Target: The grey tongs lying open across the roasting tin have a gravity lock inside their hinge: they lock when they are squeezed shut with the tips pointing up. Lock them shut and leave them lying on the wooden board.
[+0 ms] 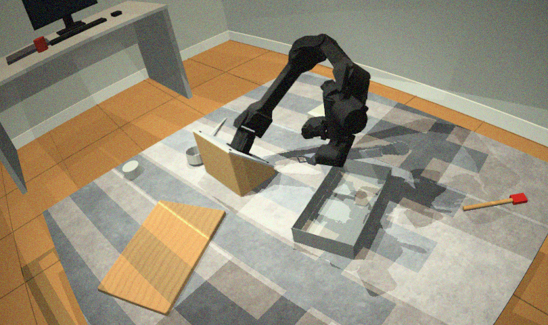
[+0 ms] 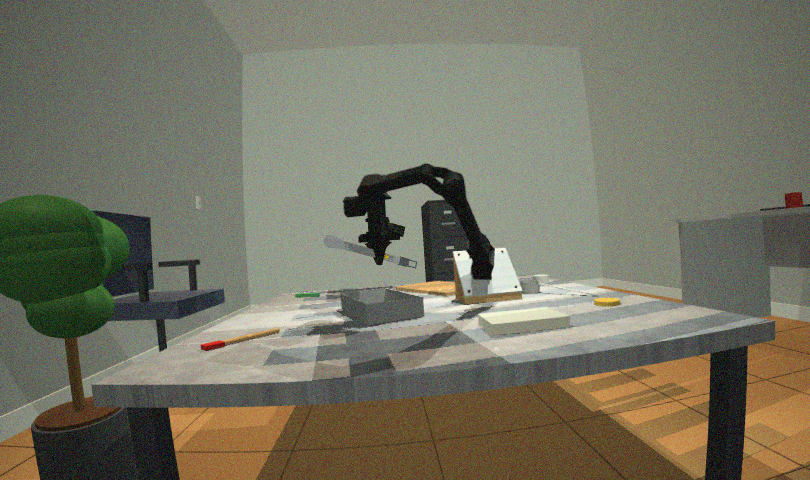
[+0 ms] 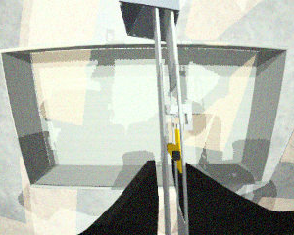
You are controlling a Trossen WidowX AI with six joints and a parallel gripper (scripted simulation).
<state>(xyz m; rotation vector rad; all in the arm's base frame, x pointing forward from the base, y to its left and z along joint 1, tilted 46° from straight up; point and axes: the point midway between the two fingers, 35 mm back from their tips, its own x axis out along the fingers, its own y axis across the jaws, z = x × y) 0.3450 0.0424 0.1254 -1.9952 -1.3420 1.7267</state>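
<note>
My gripper (image 1: 330, 162) (image 2: 379, 262) (image 3: 163, 166) is shut on the grey tongs (image 1: 373, 152) (image 2: 349, 245) (image 3: 171, 59) and holds them in the air above the roasting tin (image 1: 325, 239) (image 2: 385, 309) (image 3: 269, 98). The tongs are tilted: the broad rounded end is higher, the end with the small open frame is lower. Their two arms run close together in the wrist view, with a yellow part (image 3: 178, 139) (image 2: 386, 256) near my fingers. The hinge lock's state cannot be seen. The wooden board (image 1: 160, 257) (image 2: 424, 287) lies flat, away from the tongs.
A wooden wedge stand (image 1: 220, 160) carries the arm's base between tin and board. A white round pot (image 1: 130, 168) and a grey pot (image 1: 194, 156) stand beyond it. A red-headed brush (image 1: 518, 198) (image 2: 213, 344), a pale block (image 2: 523, 321) and a yellow disc (image 2: 607, 302) lie on the table.
</note>
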